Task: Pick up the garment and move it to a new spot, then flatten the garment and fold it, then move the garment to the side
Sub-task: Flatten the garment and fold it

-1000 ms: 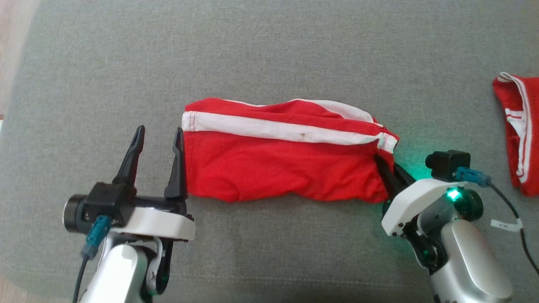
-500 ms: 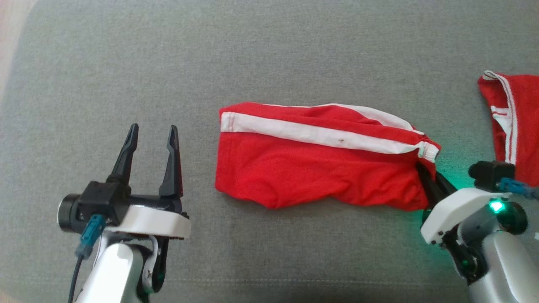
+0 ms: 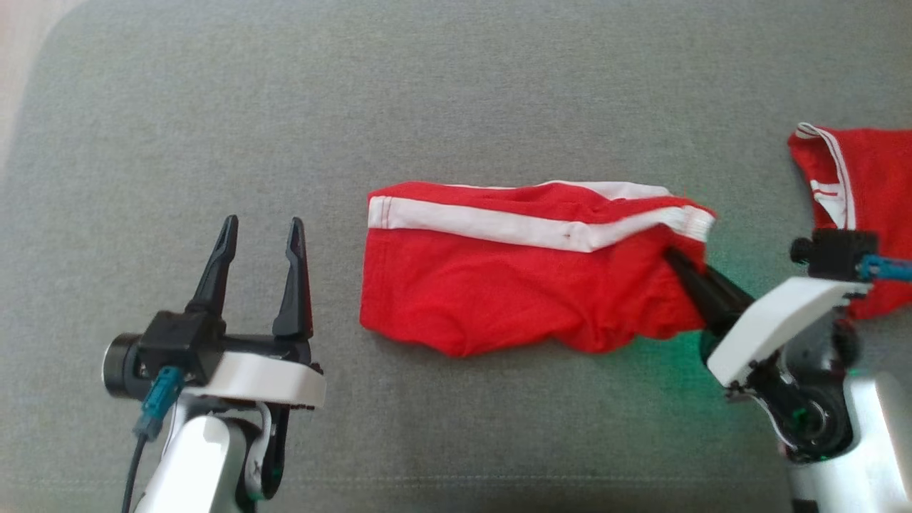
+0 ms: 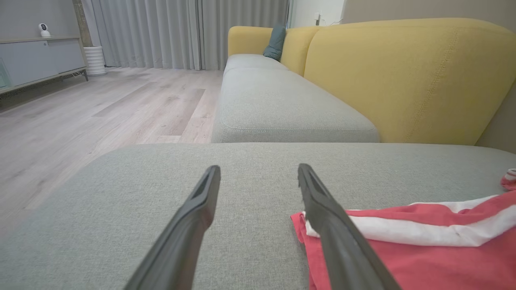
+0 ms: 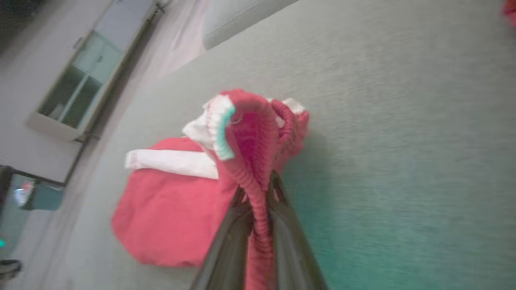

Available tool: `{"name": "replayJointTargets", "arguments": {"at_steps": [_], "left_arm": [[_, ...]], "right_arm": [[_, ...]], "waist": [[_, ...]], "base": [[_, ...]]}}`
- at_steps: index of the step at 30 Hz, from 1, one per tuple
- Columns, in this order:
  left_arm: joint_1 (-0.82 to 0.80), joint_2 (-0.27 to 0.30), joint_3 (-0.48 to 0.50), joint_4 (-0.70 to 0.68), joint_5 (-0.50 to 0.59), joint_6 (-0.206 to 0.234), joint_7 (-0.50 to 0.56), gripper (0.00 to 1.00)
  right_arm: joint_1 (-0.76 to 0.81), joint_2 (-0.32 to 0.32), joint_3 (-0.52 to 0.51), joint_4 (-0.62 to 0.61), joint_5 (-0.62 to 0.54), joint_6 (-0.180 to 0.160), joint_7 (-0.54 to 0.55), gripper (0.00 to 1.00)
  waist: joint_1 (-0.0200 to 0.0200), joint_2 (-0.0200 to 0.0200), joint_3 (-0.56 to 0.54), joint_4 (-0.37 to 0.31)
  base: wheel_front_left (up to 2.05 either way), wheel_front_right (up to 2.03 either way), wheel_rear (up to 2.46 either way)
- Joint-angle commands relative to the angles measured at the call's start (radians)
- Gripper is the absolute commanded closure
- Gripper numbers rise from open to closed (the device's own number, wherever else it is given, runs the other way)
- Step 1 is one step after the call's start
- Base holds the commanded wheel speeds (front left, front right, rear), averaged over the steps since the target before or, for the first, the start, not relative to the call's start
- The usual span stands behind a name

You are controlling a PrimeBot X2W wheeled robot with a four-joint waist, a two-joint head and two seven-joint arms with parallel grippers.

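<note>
The garment (image 3: 499, 292) is red with a white stripe and lies folded on the grey cushion (image 3: 427, 107) at the centre of the head view. My right gripper (image 3: 673, 260) is shut on its right end, at the ribbed waistband, which is lifted a little. In the right wrist view the red waistband (image 5: 252, 161) runs between the closed fingers (image 5: 225, 245). My left gripper (image 3: 260, 231) stands open to the left of the garment, apart from it. In the left wrist view the garment (image 4: 403, 237) lies beside the right-hand finger (image 4: 334, 225).
A second red and white garment (image 3: 855, 185) lies at the right edge of the cushion, behind my right wrist. A yellow sofa back (image 4: 403, 72) and wooden floor (image 4: 80, 112) lie beyond the cushion. The cushion's left edge (image 3: 21, 142) borders the floor.
My right gripper has closed on the garment's right end, dragged it to the right and raised that end. The head camera has shifted. The left gripper stayed open and in place.
</note>
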Motion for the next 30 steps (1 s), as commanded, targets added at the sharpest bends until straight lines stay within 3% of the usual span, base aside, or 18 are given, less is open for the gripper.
{"name": "replayJointTargets", "arguments": {"at_steps": [1, 6, 10, 18, 27, 28, 29, 30], "left_arm": [[-0.021, 0.009, 0.038, -0.028, 0.008, -0.005, -0.012, 0.0], [-0.031, 0.004, 0.033, -0.028, 0.01, -0.01, -0.012, 0.0], [-0.041, -0.002, 0.031, -0.024, 0.01, -0.016, -0.012, 0.0], [-0.057, -0.02, 0.026, -0.012, 0.015, -0.028, -0.012, 0.0], [-0.064, -0.038, 0.023, -0.001, 0.023, -0.042, -0.012, 0.0], [-0.064, -0.039, 0.024, 0.0, 0.024, -0.043, -0.012, 0.0], [-0.064, -0.041, 0.025, 0.001, 0.026, -0.044, -0.012, 0.0], [-0.063, -0.043, 0.026, 0.001, 0.027, -0.045, -0.012, 0.0]], "right_arm": [[-0.011, 0.022, 0.015, -0.073, 0.058, -0.001, 0.047, 1.0], [-0.041, 0.069, 0.033, -0.132, 0.187, -0.001, 0.144, 1.0], [-0.09, 0.084, 0.098, -0.086, 0.26, -0.001, 0.154, 1.0], [-0.235, 0.086, 0.317, 0.126, 0.43, -0.001, -0.031, 1.0], [-0.371, 0.086, 0.49, 0.353, 0.489, -0.001, -0.228, 1.0], [-0.383, 0.086, 0.505, 0.376, 0.486, -0.001, -0.252, 0.89], [-0.394, 0.086, 0.521, 0.397, 0.479, -0.001, -0.275, 0.38], [-0.404, 0.086, 0.537, 0.413, 0.472, -0.001, -0.298, 0.0]], "waist": [[0.0, 0.0, 0.001, 0.008], [0.0, 0.0, 0.017, 0.034], [0.0, 0.0, 0.031, 0.06], [0.0, 0.0, 0.046, 0.116], [0.0, 0.0, 0.057, 0.153], [0.0, 0.0, 0.058, 0.155], [0.0, 0.0, 0.058, 0.157], [0.0, 0.0, 0.058, 0.157]], "base": [[0.0, 0.0, 0.0], [0.0, 0.0, 0.0], [0.0, 0.0, 0.0], [0.0, 0.0, 0.0], [0.0, 0.0, 0.0], [0.0, 0.0, 0.0], [0.0, 0.0, 0.0], [0.0, 0.0, 0.0]]}}
